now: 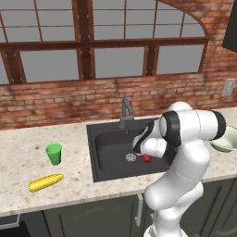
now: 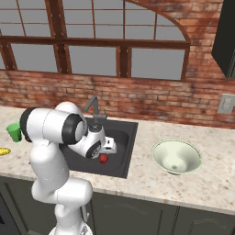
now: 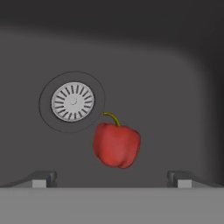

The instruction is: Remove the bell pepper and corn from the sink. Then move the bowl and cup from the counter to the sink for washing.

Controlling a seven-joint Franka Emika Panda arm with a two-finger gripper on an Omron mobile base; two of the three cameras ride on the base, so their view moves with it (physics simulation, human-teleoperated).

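The red bell pepper (image 3: 116,145) lies on the floor of the dark sink (image 3: 166,87), just beside the round silver drain (image 3: 72,101). My gripper (image 3: 111,179) hangs open over it, one fingertip on each side and nothing between them. From the base the pepper (image 1: 146,159) (image 2: 103,159) shows right under my hand (image 2: 108,147). The yellow corn (image 1: 46,183) (image 2: 3,151) lies on the beige counter (image 1: 28,139) left of the sink (image 1: 109,152). The green cup (image 1: 53,153) (image 2: 14,131) stands upright behind it. The pale bowl (image 2: 176,157) sits on the counter right of the sink.
A grey faucet (image 1: 126,111) rises at the sink's back edge. A brick wall with windows runs behind the counter. A wall outlet (image 2: 226,103) is at the far right. My own arm hides part of the bowl (image 1: 227,139) in the left base view.
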